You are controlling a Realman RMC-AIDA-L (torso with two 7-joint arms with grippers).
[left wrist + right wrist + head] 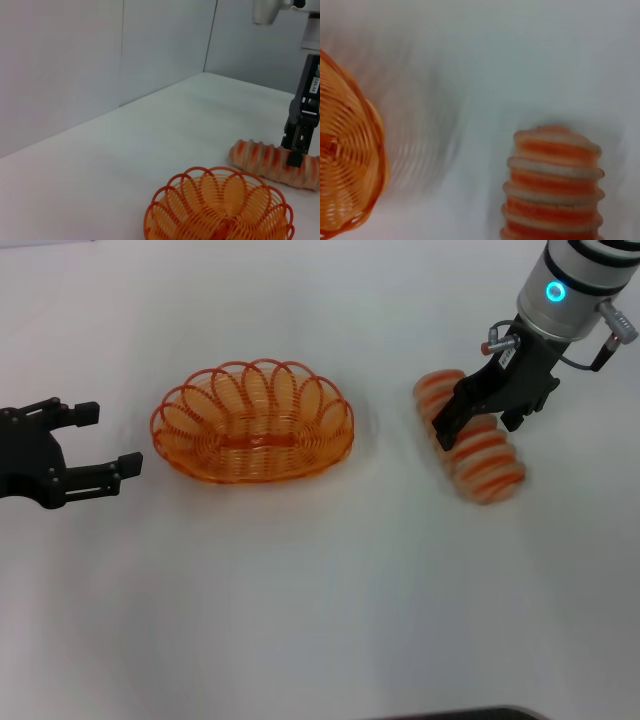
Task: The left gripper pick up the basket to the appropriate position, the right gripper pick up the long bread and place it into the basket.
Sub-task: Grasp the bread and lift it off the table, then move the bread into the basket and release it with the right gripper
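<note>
The orange wire basket (252,422) stands on the white table, left of centre; it also shows in the left wrist view (220,207) and the right wrist view (347,165). My left gripper (112,438) is open and empty, just left of the basket and apart from it. The long bread (474,445), tan with orange stripes, lies right of the basket, low at the table. My right gripper (482,420) reaches down from above and is open across the bread's middle. The left wrist view shows the right gripper (298,150) on the bread (272,161). The bread shows at the lower right of the right wrist view (552,187).
The white table (300,620) stretches around the things. A gap of bare table lies between the basket and the bread. Grey walls (75,65) stand behind the table in the left wrist view.
</note>
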